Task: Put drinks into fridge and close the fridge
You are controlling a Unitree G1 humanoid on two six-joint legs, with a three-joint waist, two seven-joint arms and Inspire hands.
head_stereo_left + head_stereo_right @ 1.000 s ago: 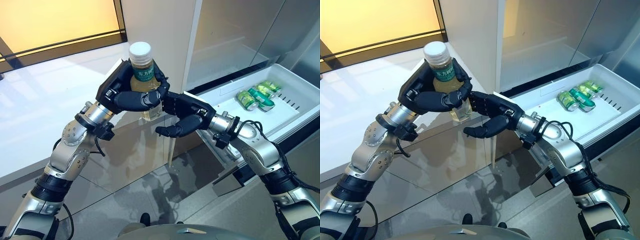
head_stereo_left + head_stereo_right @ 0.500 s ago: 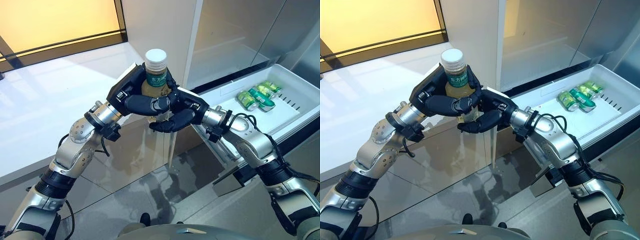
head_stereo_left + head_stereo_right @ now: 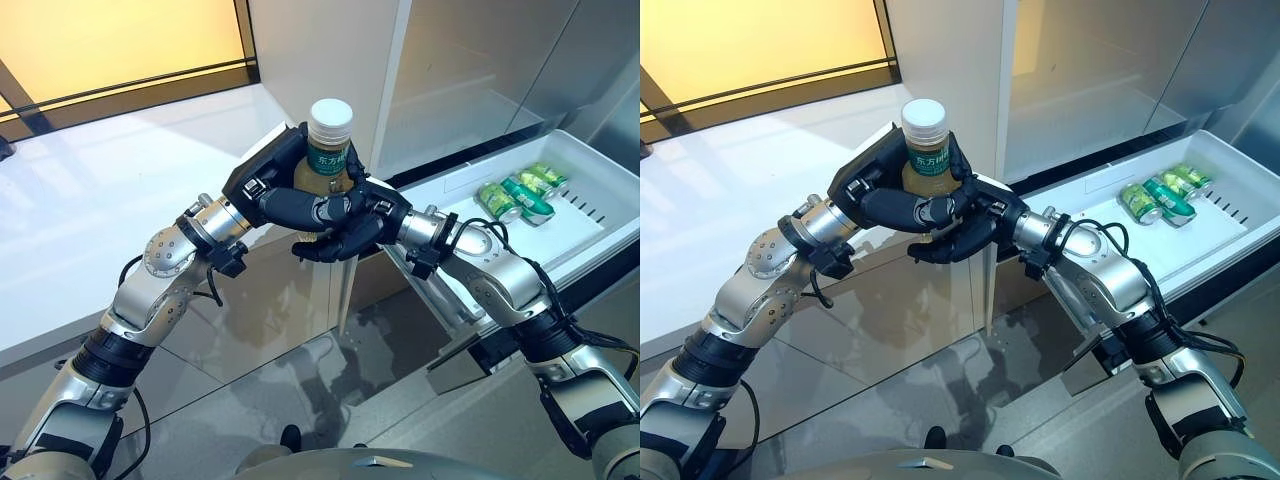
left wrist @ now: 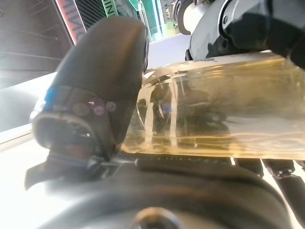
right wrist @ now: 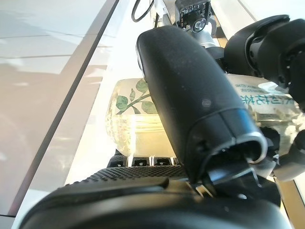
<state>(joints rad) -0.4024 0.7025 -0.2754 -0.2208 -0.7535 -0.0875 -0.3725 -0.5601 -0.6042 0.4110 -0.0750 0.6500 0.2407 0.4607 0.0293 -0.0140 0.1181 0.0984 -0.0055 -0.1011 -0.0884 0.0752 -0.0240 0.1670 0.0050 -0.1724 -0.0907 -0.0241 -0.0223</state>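
Observation:
A bottle [image 3: 328, 150] of pale yellow drink with a white cap and green label stands upright in the air before the fridge front. My left hand [image 3: 285, 190] is curled round its middle from the left. My right hand [image 3: 350, 235] comes in from the right and is open round the bottle's lower part, touching the left hand. In the left wrist view the bottle [image 4: 224, 109] lies past the thumb [image 4: 102, 81]. In the right wrist view the thumb [image 5: 190, 95] lies over the bottle [image 5: 136, 124].
A white fridge drawer [image 3: 590, 160] stands pulled out at the right, with green cans [image 3: 515, 195] lying in it. The pale fridge front [image 3: 320, 50] rises behind the hands. A white surface [image 3: 100, 190] spreads at the left.
The left hand has moved right with the bottle, toward the fridge. The right hand, open beside the bottle a second ago, has moved, still open, round its lower part.

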